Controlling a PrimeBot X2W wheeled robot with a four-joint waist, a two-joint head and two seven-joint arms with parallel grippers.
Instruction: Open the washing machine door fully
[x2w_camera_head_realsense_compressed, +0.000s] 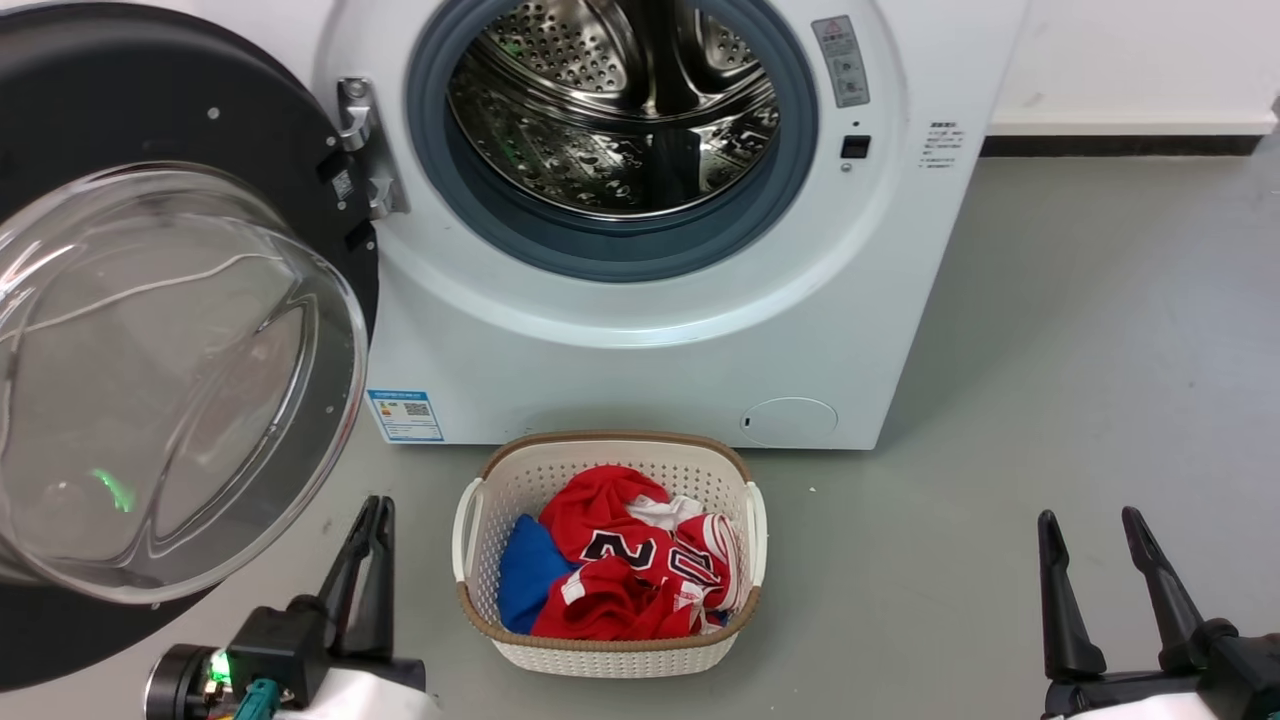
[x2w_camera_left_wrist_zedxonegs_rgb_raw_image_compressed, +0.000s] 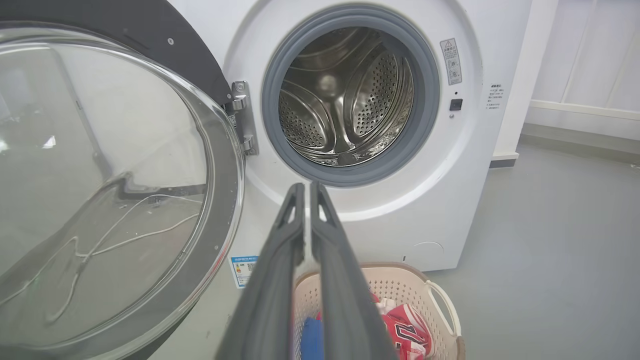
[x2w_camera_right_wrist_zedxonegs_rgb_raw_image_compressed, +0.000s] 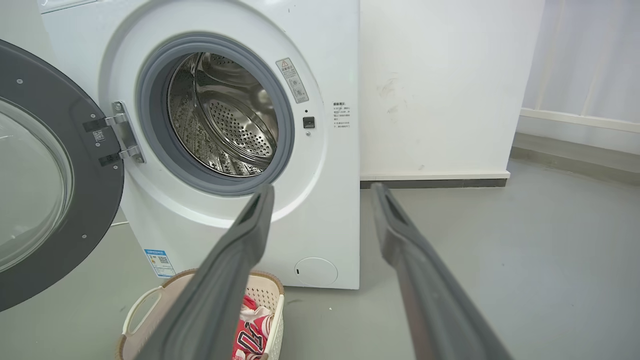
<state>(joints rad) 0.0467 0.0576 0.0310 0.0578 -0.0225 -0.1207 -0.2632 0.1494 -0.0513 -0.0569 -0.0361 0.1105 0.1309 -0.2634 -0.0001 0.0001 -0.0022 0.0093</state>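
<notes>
The washing machine door (x2w_camera_head_realsense_compressed: 150, 330) is a black disc with a bulging clear glass bowl. It hangs swung out wide to the left on its metal hinge (x2w_camera_head_realsense_compressed: 362, 150), and it also shows as the door (x2w_camera_left_wrist_zedxonegs_rgb_raw_image_compressed: 110, 190) and the door (x2w_camera_right_wrist_zedxonegs_rgb_raw_image_compressed: 45, 180) in the wrist views. The white machine (x2w_camera_head_realsense_compressed: 650, 330) has its steel drum opening (x2w_camera_head_realsense_compressed: 610, 110) uncovered. My left gripper (x2w_camera_head_realsense_compressed: 375, 510) is shut with nothing in it, low beside the door's lower right rim and apart from it. My right gripper (x2w_camera_head_realsense_compressed: 1090, 525) stands open over bare floor at the lower right.
A white plastic basket (x2w_camera_head_realsense_compressed: 480, 500) with red, white and blue clothes sits on the grey floor just in front of the machine, between my grippers. A white wall with a dark skirting (x2w_camera_head_realsense_compressed: 1120, 145) runs right of the machine. Open floor lies to the right.
</notes>
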